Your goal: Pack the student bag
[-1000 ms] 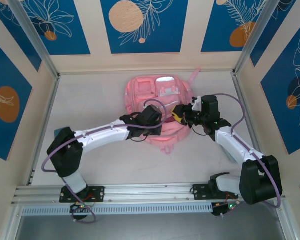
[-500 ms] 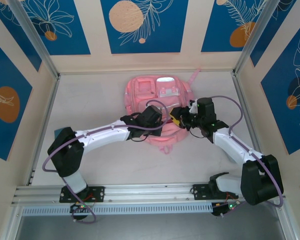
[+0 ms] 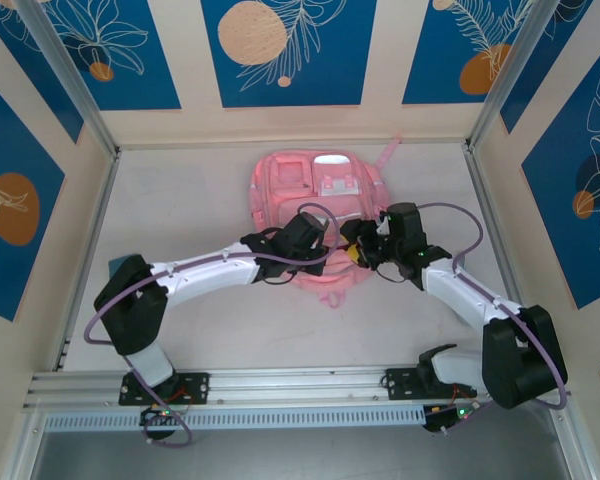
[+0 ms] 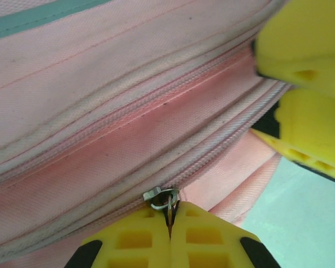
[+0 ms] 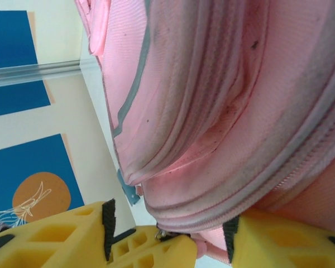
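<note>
The pink student bag lies in the middle of the table, its zipped edge toward the arms. My left gripper is at that near edge. In the left wrist view its yellow fingers are shut on the metal zip pull of the bag's zipper. My right gripper sits right beside it, open. Its two fingers stand wide apart around the bag's edge and the left gripper's fingertips. The right gripper's fingers also show at the upper right of the left wrist view.
Panelled walls with aluminium posts enclose the table on three sides. A metal rail runs along the near edge by the arm bases. Bare tabletop lies left and right of the bag. A small teal thing shows to the left of the bag.
My right gripper has moved down at the bag's near edge, beside the left gripper. The left gripper has stayed on the zipper.
</note>
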